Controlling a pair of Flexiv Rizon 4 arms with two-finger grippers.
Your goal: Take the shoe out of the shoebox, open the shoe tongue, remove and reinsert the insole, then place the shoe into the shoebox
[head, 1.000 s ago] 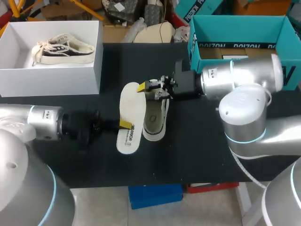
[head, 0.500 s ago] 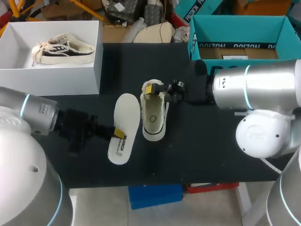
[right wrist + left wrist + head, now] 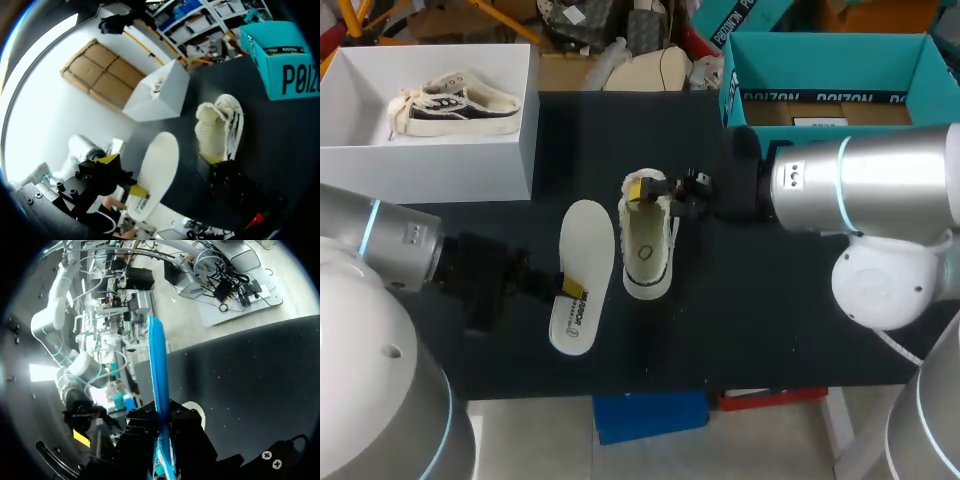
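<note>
The white foam insole (image 3: 582, 250) is out of the shoe and is held up above the black desk (image 3: 750, 300), just at 9 o'clock of the cream low-top canvas shoe (image 3: 648, 262) and apart from it. The left gripper (image 3: 570, 288) is clamped on the insole's side edge, at its 9 o'clock; the left wrist view shows the insole edge-on, pinched from both sides. The right gripper (image 3: 655, 190) sits at the shoe's 12 o'clock end, against the raised upper there. Whether it actually clasps the shoe or only rests on it, I cannot tell. The shoe stands sole-down at the desk's middle, its opening facing up.

By my reading, removal is done and reinsertion is the step in hand. The next move calls for carrying the insole toward 3 o'clock over the shoe's mouth, and feeding it in end first while the shoe is kept steady and its tongue held back. After that, the shoe goes to the open white cardboard shoebox (image 3: 430, 160) at the desk's 10 o'clock, where a matching dark-and-cream shoe (image 3: 455, 103) lies.
</note>
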